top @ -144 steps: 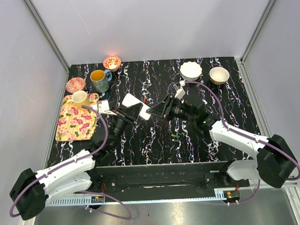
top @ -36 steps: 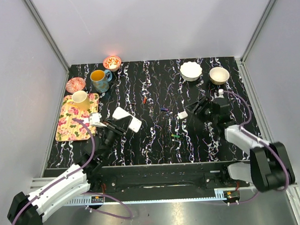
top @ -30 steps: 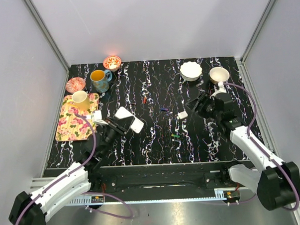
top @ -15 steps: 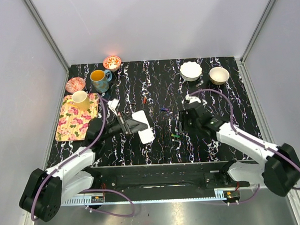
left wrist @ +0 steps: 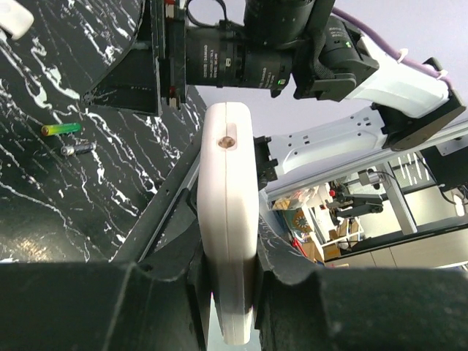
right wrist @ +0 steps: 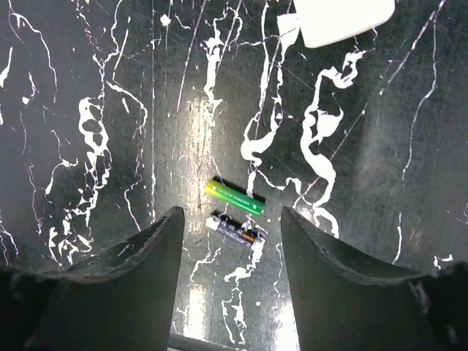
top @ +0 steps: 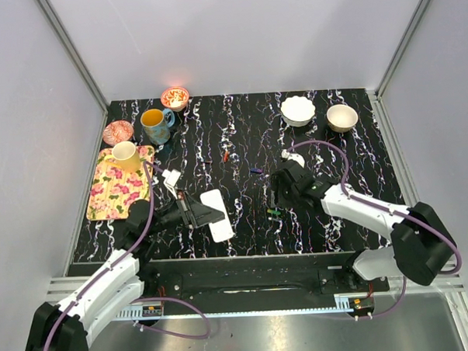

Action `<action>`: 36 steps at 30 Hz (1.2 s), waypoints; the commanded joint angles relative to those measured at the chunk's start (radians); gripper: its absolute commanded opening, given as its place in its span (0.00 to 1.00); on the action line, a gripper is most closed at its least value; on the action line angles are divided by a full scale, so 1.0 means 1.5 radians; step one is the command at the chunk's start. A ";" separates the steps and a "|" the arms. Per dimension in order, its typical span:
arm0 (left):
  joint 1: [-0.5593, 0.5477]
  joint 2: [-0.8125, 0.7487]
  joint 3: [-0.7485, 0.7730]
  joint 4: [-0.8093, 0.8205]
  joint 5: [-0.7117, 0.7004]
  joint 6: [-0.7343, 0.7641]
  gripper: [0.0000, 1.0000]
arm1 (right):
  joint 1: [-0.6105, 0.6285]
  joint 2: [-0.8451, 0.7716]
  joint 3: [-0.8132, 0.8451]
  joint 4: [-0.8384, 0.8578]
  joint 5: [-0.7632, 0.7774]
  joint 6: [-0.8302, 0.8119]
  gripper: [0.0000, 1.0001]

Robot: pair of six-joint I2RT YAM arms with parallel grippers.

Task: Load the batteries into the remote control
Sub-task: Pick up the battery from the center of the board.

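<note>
The white remote control (top: pixel 217 214) is off the table near the front centre, with my left gripper (top: pixel 197 214) shut on it. In the left wrist view the remote control (left wrist: pixel 228 219) stands edge-on, pinched between both fingers. A green battery (right wrist: pixel 235 197) and a dark battery (right wrist: pixel 235 230) lie side by side on the black table. My right gripper (right wrist: pixel 230 217) hangs open directly over them, a finger on either side, touching neither. From above, the right gripper (top: pixel 278 202) sits just right of the remote, over the batteries (top: pixel 273 213).
A small white piece (right wrist: pixel 342 20) lies just beyond the batteries. Two white bowls (top: pixel 298 110) (top: pixel 342 117) stand at the back right. A mug (top: pixel 156 124), patterned bowls (top: pixel 175 97) and a floral tray (top: pixel 114 196) with a yellow cup (top: pixel 126 154) fill the back left.
My right gripper has swung in from the right and come down over the two batteries. The left arm has drawn the remote a little nearer the front edge.
</note>
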 commanded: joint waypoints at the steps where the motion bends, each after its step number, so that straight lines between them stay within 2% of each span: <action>1: 0.003 -0.008 0.011 -0.015 0.025 0.031 0.00 | 0.004 0.033 0.022 0.028 0.004 -0.019 0.58; 5: 0.004 -0.012 -0.003 0.004 0.022 0.016 0.00 | 0.005 0.038 0.015 0.024 0.008 -0.048 0.53; 10: 0.003 0.002 0.003 0.009 0.019 0.019 0.00 | 0.007 0.024 -0.002 0.043 -0.014 -0.058 0.52; 17: 0.004 0.021 0.006 0.041 0.025 0.008 0.00 | 0.020 0.100 0.044 0.025 -0.006 -0.088 0.59; 23: 0.003 0.000 0.006 0.026 0.035 0.010 0.00 | 0.031 0.127 0.044 0.035 0.002 -0.093 0.59; 36: 0.004 -0.019 0.002 0.020 0.041 0.013 0.00 | 0.033 0.056 0.016 0.035 0.020 -0.062 0.60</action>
